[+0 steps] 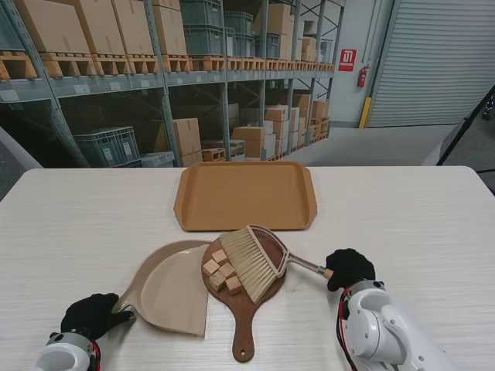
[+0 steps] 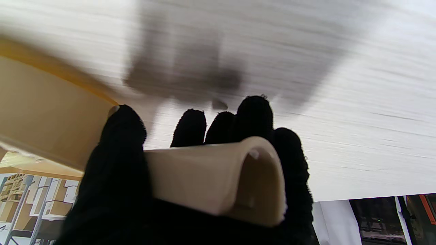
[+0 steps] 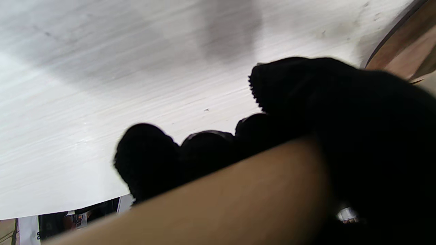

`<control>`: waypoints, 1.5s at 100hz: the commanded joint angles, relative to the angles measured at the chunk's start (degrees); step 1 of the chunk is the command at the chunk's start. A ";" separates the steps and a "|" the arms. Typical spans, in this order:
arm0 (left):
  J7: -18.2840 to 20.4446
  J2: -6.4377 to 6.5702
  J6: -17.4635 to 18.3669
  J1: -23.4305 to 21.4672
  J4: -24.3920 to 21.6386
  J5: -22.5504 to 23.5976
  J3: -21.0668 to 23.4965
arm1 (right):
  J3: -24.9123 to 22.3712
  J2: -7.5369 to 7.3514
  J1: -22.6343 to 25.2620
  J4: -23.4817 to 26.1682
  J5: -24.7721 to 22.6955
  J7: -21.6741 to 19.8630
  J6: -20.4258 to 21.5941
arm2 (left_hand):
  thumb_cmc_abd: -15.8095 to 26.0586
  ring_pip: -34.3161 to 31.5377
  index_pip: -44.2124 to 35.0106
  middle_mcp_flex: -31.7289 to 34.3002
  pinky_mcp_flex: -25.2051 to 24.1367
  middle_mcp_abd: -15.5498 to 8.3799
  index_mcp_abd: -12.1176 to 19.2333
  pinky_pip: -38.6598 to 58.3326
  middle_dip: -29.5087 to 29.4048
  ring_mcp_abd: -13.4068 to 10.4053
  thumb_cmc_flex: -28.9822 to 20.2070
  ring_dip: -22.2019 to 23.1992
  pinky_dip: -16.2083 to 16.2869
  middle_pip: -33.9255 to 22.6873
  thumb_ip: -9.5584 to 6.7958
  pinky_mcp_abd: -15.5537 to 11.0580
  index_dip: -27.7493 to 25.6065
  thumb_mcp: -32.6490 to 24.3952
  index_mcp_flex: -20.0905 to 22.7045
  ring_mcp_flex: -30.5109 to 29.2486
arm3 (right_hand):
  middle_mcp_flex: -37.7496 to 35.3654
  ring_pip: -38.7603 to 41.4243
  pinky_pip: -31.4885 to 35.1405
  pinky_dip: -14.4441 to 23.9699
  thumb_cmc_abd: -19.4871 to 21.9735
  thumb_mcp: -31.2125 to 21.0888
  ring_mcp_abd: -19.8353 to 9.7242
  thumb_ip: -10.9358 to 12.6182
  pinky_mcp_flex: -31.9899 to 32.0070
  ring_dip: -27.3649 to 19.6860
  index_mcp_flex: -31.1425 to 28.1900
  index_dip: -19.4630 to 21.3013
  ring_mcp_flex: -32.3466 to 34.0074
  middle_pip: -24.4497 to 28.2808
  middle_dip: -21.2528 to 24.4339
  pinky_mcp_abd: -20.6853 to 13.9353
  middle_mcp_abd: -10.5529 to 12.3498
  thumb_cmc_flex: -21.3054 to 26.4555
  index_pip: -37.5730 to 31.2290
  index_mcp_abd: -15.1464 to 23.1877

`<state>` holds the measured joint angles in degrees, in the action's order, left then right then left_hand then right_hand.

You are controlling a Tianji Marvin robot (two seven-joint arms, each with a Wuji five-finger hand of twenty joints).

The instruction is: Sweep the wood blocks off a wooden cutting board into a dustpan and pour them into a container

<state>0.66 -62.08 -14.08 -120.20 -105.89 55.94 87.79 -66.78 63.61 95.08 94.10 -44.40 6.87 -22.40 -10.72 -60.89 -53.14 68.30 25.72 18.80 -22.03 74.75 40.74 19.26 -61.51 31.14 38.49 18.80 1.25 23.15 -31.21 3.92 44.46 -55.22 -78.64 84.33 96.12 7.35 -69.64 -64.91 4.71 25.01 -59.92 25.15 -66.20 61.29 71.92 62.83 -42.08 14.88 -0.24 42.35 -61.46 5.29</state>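
A dark wooden cutting board (image 1: 241,313) with a handle lies near the table's front centre. Several small wood blocks (image 1: 220,270) sit on its left half. A beige dustpan (image 1: 166,287) lies against the board's left edge, its mouth toward the blocks. My left hand (image 1: 94,314) is shut on the dustpan handle (image 2: 211,178). A hand brush (image 1: 252,260) with pale bristles rests on the board just right of the blocks. Its wooden handle (image 3: 218,194) is held in my shut right hand (image 1: 349,267).
An orange-brown tray (image 1: 246,194) lies farther from me, behind the board at the table's centre. The white table (image 1: 418,224) stretches to both sides. Warehouse shelving with boxes stands beyond the far edge.
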 commanded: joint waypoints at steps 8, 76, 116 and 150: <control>1.17 -0.06 0.00 -0.66 -0.55 0.02 -0.09 | 1.77 0.62 -0.79 -0.56 0.87 -0.81 -0.52 | 1.62 1.07 -3.29 1.79 0.17 -16.77 5.58 2.69 -0.30 -12.12 -4.10 -0.10 -0.77 -84.26 -0.36 -2.05 0.73 -5.13 4.28 -3.04 | -4.27 0.98 7.10 -0.68 5.63 -25.05 -4.02 -0.80 -2.47 -0.52 -6.75 1.54 2.35 -1.00 -0.44 -0.55 2.18 5.72 -4.49 10.35; 1.23 -0.05 0.32 -0.41 -0.33 -0.47 -0.20 | 11.90 0.71 -6.98 -5.55 4.50 -0.78 11.96 | 1.86 1.17 -3.30 1.49 -0.19 -16.65 5.56 2.53 -0.25 -11.99 -4.26 0.04 -0.72 -84.25 -0.35 -2.06 0.64 -5.10 4.00 -2.70 | -3.91 -0.24 6.46 -0.68 6.08 -25.05 -4.64 -2.88 -1.86 -1.05 -5.43 1.20 2.38 -2.19 -0.71 -1.18 3.08 5.31 -5.05 11.32; 1.30 -0.06 0.27 -0.53 -0.44 -0.53 -0.09 | 11.95 0.61 -7.06 -5.76 4.24 -0.32 15.02 | 2.09 1.19 -3.36 1.48 -0.27 -16.66 5.63 2.47 -0.23 -12.07 -4.33 0.09 -0.68 -84.30 -0.33 -2.04 0.57 -5.02 3.92 -2.68 | -3.89 -0.83 6.19 -0.63 6.19 -25.05 -4.67 -3.38 -1.78 -0.99 -5.41 0.74 2.47 -2.37 -0.68 -1.45 3.25 5.13 -5.23 11.53; 1.52 -0.15 -1.02 -0.89 -0.77 -0.77 0.30 | 7.52 0.65 -5.93 -3.50 2.25 0.81 12.85 | 7.99 0.20 -2.15 -1.35 -3.22 -15.62 3.61 2.35 0.82 -11.40 -6.57 1.18 0.15 -86.07 -0.11 -1.98 -1.05 -3.94 1.53 -0.06 | -3.86 -0.80 6.01 -0.64 6.25 -25.05 -4.51 -3.47 -1.66 -0.86 -5.39 0.63 2.46 -2.44 -0.70 -1.41 3.26 5.26 -5.25 11.67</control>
<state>0.94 -62.07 -14.47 -120.27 -105.98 55.45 87.88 -58.36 64.36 88.90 89.41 -41.93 7.92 -9.13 -10.17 -60.50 -53.17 68.05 23.87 18.79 -22.03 74.75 40.84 19.26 -61.56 31.28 38.48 18.78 1.22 23.12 -31.25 3.92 44.18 -54.38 -78.65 82.87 96.12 7.31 -69.11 -65.13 4.11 21.57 -59.92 25.14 -66.13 61.46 71.92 61.61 -42.78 14.20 0.15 42.35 -61.06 5.49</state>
